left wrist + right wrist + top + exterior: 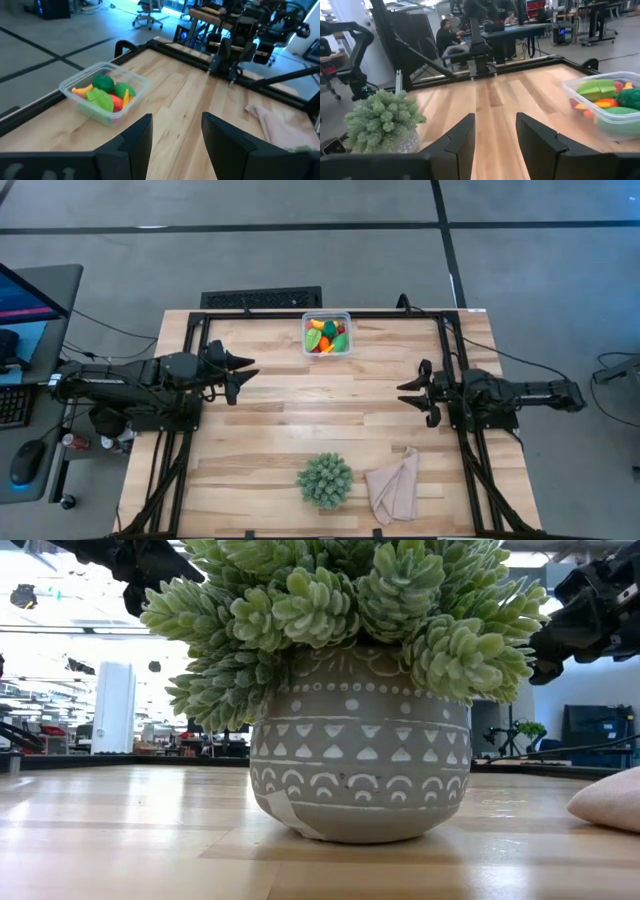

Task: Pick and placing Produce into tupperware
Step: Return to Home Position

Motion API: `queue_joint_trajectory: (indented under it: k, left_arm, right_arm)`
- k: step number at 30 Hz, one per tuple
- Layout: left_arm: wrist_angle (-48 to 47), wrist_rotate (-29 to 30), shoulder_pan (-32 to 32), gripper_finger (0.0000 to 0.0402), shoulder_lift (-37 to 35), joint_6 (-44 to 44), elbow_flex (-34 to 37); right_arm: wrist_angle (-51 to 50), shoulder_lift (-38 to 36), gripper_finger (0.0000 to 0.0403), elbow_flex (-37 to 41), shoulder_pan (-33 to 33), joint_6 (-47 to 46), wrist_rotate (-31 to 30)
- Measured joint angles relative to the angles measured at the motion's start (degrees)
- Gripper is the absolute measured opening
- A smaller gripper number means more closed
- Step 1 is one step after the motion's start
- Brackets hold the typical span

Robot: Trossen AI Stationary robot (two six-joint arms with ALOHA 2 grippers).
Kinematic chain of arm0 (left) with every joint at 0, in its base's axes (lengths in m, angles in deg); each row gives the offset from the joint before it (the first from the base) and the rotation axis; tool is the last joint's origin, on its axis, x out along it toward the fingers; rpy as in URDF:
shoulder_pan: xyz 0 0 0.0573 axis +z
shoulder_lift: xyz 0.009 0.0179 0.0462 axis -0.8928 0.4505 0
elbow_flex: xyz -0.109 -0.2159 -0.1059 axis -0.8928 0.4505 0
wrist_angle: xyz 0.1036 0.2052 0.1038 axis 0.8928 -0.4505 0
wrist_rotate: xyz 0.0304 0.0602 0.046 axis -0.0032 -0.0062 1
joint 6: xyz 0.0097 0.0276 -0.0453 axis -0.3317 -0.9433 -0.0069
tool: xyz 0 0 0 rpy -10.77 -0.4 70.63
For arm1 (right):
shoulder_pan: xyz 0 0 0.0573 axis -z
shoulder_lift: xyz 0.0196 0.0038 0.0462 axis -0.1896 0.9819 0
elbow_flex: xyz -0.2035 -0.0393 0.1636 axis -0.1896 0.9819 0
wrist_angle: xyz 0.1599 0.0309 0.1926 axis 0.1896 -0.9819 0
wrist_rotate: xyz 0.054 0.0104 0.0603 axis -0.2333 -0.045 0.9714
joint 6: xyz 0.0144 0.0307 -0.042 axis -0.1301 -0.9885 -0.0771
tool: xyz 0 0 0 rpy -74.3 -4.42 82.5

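Produce all piled inside the tupperware, with no loose piece showing on the table around it. The left pincer hangs well off to the tupperware's left, fingers spread and empty. The right pincer hangs well to its right, also spread and empty. I'd say both arms are parking and the job is about done.

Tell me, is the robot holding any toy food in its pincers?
No, nothing is held. The left pincer and right pincer are both open and empty above the table. The produce lies in the tupperware.
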Motion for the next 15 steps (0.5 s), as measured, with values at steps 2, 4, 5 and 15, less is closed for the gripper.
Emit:
queue_joint_trajectory:
  k: [2, 4, 5, 15]
  left_arm:
    - [0.7, 0.0, 0.0, 0.0160, 0.0, 0.0, 0.0]
    - [1.6, 0.0, 0.0, 0.0160, 0.0, 0.0, 0.0]
    - [1.9, 0.0, 0.0, 0.0160, 0.0, 0.0, 0.0]
    - [6.2, -1.9, -1.4, 0.0160, 0.0, -1.9, 0.0]
  right_arm:
    - [-0.1, 0.0, 0.0134, -0.1, 1.1, 0.4, 1.7]
    - [-0.1, 0.0, 0.0133, -0.1, 1.9, 1.9, 2.2]
    - [-0.1, 0.0, 0.0133, -0.1, 2.2, 2.8, 2.3]
    - [-0.3, 0.0, 0.0132, -0.1, 3.6, 7.8, 2.8]
